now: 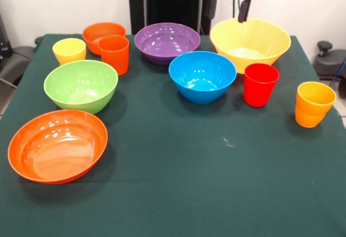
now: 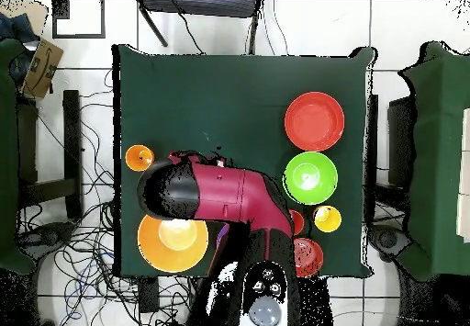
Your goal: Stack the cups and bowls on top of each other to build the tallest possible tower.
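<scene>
Apparently fingers (image 1: 244,11) above yellow bowl (image 1: 268,37).

text: none legible | labels: none | brands: none | numbers: none | signs: none

Purple bowl (image 1: 167,42), blue bowl (image 1: 202,76), red cup (image 1: 260,84), dark green tablecloth (image 1: 189,183)

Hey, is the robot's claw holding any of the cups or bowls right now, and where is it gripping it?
Nothing is held. The claw hangs above the yellow bowl at the table's far side, touching nothing; whether it is open cannot be told.
</scene>
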